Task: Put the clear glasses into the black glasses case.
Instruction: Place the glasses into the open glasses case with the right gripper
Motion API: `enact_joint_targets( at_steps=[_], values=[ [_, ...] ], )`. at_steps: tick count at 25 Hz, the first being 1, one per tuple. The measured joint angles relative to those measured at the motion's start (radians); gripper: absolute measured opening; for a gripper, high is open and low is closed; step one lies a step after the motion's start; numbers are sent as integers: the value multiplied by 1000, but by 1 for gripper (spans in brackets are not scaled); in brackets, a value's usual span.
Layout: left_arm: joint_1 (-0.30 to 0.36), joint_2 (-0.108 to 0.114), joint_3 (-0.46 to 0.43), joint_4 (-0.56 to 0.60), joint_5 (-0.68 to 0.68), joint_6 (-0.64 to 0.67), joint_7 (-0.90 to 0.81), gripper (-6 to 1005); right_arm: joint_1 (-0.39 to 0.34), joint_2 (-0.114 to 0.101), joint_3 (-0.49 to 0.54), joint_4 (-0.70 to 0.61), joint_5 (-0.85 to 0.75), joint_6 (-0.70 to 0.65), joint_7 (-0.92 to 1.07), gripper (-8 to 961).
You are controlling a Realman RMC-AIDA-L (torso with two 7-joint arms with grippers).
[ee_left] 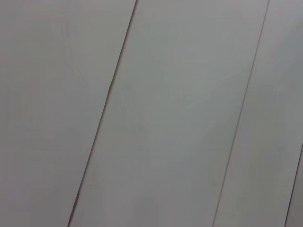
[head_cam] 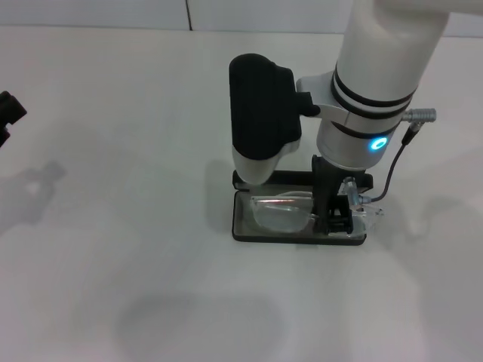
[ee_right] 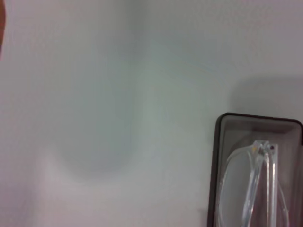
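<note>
We are seeing the black glasses case (head_cam: pixel 249 235) lying open on the white table (head_cam: pixel 136 249), with the clear glasses (head_cam: pixel 283 212) in or just over it, 1 clear end sticking out past the case's right edge. Our right gripper (head_cam: pixel 333 213) is reaching down over the case's right part; whether it is grasping the glasses, we cannot tell. Our left gripper (head_cam: pixel 9 115) is idling far left of the case

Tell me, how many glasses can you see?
1. The clear glasses are in or just over the open black glasses case, at the right gripper. None elsewhere on the table.
</note>
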Motion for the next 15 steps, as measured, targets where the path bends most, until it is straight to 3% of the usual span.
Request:
enact_joint_targets(
  at_steps=[15],
  values=[
    [9,-2,1,0,0,-2,0,128,-6,0,-3,13,-8,28,-75,127]
  ],
)
